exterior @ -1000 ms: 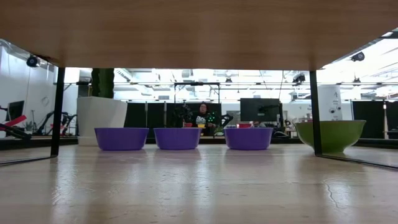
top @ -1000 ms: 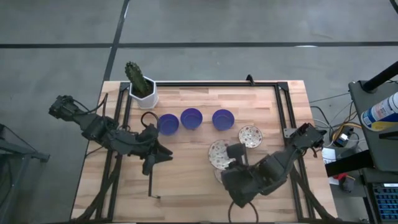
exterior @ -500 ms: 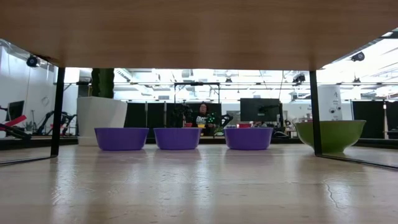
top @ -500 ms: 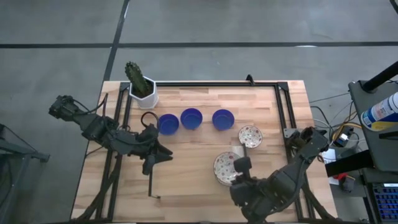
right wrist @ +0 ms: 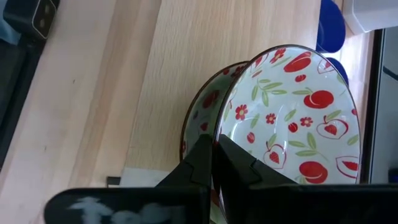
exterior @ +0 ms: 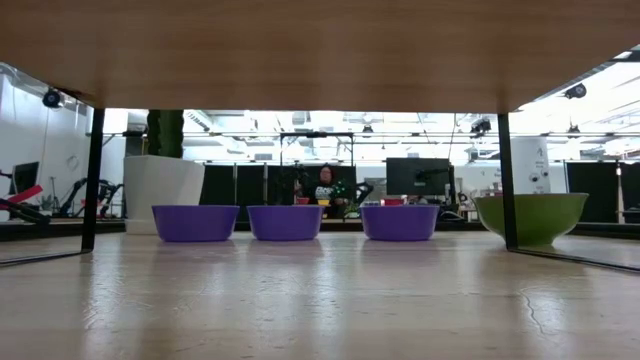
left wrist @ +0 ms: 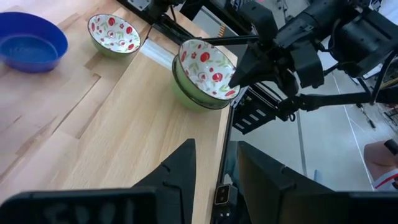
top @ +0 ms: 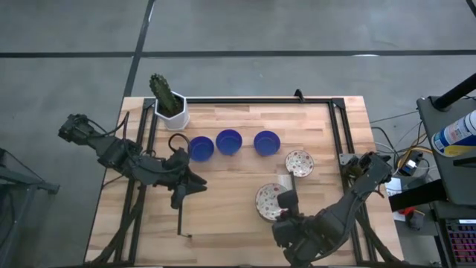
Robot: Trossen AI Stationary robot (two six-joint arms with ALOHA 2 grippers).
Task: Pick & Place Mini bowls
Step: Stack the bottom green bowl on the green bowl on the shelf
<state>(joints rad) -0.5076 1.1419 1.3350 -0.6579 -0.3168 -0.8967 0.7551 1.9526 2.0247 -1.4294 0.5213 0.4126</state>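
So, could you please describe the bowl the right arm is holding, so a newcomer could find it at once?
Start at the cactus pot in the table's far left corner and follow the row of three blue bowls rightward. Nearer the front edge, the right pincer grips the rim of a held patterned bowl, tilted. Its twin sits flat and ungripped.

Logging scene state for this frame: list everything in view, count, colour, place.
blue bowls: 3, glossy blue, in a row across the middle of the table.
floral bowls on table: 2, white with red pattern, one right of the blue row, one under the held bowl.
floral bowl in gripper: 1, white with red pattern, near the front edge, rim pinched.
cactus pot: 1, white pot with green cactus, back left corner.
table: 1, light wood with black frame rails.
person: 1, seated far behind the table in the low view.
left gripper: idle at front left, fingers apart.
right gripper: front right, shut on the floral bowl's rim.
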